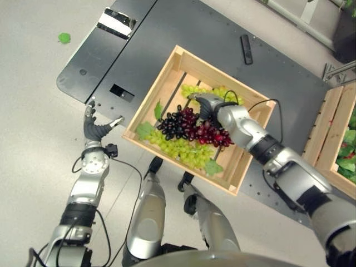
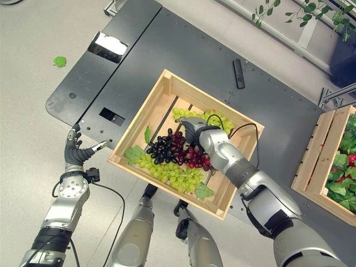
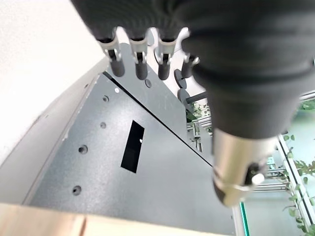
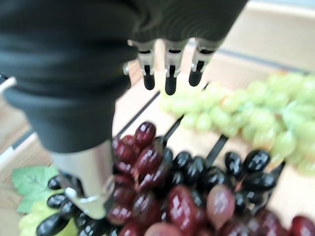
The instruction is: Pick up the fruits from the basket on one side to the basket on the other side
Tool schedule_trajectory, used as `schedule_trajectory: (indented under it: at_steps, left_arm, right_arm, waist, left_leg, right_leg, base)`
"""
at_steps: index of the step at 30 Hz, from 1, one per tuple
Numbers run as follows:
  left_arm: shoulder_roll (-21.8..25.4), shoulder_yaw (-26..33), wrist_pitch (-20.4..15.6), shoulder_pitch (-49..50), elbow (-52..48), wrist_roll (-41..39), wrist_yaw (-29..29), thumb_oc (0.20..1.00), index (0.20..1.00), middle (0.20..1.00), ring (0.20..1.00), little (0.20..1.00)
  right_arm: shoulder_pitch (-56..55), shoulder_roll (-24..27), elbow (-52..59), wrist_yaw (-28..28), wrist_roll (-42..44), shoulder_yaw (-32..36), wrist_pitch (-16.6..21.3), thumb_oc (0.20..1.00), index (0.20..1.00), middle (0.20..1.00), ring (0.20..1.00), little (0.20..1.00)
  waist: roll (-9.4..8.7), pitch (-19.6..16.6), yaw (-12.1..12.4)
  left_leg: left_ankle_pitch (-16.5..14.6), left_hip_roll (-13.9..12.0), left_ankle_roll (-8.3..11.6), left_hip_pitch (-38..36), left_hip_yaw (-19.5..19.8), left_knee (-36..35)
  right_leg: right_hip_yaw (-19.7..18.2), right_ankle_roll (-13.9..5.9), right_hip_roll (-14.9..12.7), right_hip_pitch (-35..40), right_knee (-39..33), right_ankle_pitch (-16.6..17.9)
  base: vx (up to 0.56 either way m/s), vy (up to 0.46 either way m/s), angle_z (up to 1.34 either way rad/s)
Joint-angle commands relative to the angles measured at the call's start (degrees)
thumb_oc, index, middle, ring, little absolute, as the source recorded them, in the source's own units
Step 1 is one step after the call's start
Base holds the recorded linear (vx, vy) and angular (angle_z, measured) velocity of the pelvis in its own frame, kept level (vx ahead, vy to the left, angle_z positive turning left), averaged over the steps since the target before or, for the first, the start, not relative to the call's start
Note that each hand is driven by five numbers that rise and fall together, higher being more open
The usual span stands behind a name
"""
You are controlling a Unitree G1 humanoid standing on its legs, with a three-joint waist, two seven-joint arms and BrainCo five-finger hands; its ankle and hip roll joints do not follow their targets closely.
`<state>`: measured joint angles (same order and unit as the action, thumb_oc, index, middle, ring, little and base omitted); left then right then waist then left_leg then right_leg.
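A slatted pale-wood crate (image 2: 167,83) on the dark speckled metal table (image 2: 267,89) holds glossy dark purple grapes (image 2: 162,149), red grapes (image 2: 194,158) and matte green grapes (image 2: 178,178). The right hand (image 2: 192,129) hovers over them, fingers (image 4: 170,78) relaxed, pinching nothing. The left hand (image 1: 94,129) hangs spread beside the table's edge. A second wooden crate (image 2: 320,161) is cut off.

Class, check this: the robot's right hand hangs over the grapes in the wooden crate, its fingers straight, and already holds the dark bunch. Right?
Not quite. The right hand does hang over the grapes in the wooden crate with straight fingers, but it holds nothing. The right wrist view shows the fingers clear above the dark bunch, not closed on it.
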<state>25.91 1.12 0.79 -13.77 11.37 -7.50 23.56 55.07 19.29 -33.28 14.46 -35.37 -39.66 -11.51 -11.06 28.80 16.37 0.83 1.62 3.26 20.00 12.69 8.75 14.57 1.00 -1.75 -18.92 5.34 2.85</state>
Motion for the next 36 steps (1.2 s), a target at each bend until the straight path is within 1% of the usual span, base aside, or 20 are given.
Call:
schedule_trajectory:
  at_steps: [1,10,20,21,22,23,24,36]
  left_arm:
    - [3.3,1.8,-1.3,-0.6,-4.2,2.7,0.5,1.0,1.0,1.0,1.0,1.0]
    - [3.3,1.8,-1.3,-0.6,-3.8,2.0,0.8,1.0,1.0,1.0,1.0,1.0]
    - [3.0,1.2,-1.2,-1.2,-3.8,2.6,1.5,1.0,1.0,1.0,1.0,1.0]
    - [3.0,1.1,-1.2,-1.1,-3.8,2.7,1.5,1.0,1.0,1.0,1.0,1.0]
    - [3.0,1.1,-1.2,-1.1,-3.8,2.7,1.6,1.0,1.0,1.0,1.0,1.0]
    - [3.0,1.1,-1.2,-1.1,-3.8,2.7,1.6,1.0,1.0,1.0,1.0,1.0]
    - [2.9,1.0,-1.1,-1.2,-3.9,2.8,1.6,1.0,1.0,1.0,1.0,1.0]
    - [2.6,0.6,-0.8,-1.3,-4.0,2.9,1.6,1.0,1.0,1.0,1.0,1.0]
  right_arm:
    - [4.0,-1.0,2.7,-1.9,-2.6,-0.7,0.8,1.0,1.0,1.0,1.0,1.0]
    - [2.7,-1.4,1.0,-2.3,-2.6,-1.2,0.7,1.0,1.0,1.0,1.0,1.0]
    - [1.4,-2.0,0.8,-2.5,-3.4,-1.2,0.7,1.0,1.0,1.0,1.0,1.0]
    - [1.4,-2.0,1.0,-2.4,-3.7,-1.3,0.8,0.805,0.805,0.805,0.805,0.805]
    - [1.4,-2.0,1.1,-2.4,-4.1,-1.3,0.8,0.564,0.564,0.564,0.564,0.564]
    - [1.3,-2.0,1.1,-2.3,-4.1,-1.3,0.8,0.395,0.395,0.395,0.395,0.395]
    - [1.4,-2.1,1.6,-2.2,-4.5,-1.3,0.9,0.2,0.2,0.2,0.2,0.2]
    - [0.7,-1.9,3.3,-2.3,-5.4,-0.6,0.7,0.2,0.2,0.2,0.2,0.2]
  waist:
    - [-5.9,1.0,0.5]
    - [-6.52,1.0,0.8]
    - [-6.83,1.0,0.2]
    - [-6.85,1.0,0.1]
    - [-6.85,1.0,0.1]
    - [-6.86,1.0,0.1]
    - [-6.92,1.0,0.0]
    - [-6.66,1.0,-0.2]
  left_leg:
    - [0.9,3.8,-3.96,1.8,-1.9,-1.0]
    - [1.1,3.8,-3.93,2.5,-1.6,-1.2]
    - [0.9,3.6,-3.96,3.1,-1.5,-0.9]
    - [0.8,3.7,-4.0,3.2,-1.6,-0.8]
    - [0.7,3.7,-4.01,3.3,-1.6,-0.7]
    - [0.7,3.8,-4.01,3.3,-1.6,-0.7]
    - [0.7,3.8,-4.04,3.4,-1.7,-0.6]
    - [0.8,3.8,-3.93,3.9,-1.4,-0.2]
  right_leg:
    - [-0.5,-5.21,-1.8,1.4,1.2,1.4]
    - [-0.2,-5.29,-1.7,0.9,1.2,1.4]
    - [-0.2,-5.19,-1.7,0.3,1.5,1.3]
    - [-0.2,-5.19,-1.7,0.2,1.6,1.3]
    - [-0.2,-5.19,-1.7,0.1,1.6,1.3]
    - [-0.2,-5.19,-1.7,0.1,1.6,1.3]
    - [-0.2,-5.17,-1.7,0.0,1.7,1.3]
    - [-0.1,-5.14,-1.8,-0.5,2.0,1.3]
  base:
    - [0.0,0.0,0.0]
    - [0.0,0.0,0.0]
    - [0.0,0.0,0.0]
    - [0.0,0.0,0.0]
    - [0.0,0.0,0.0]
    - [0.0,0.0,0.0]
    - [0.0,0.0,0.0]
    - [0.0,0.0,0.0]
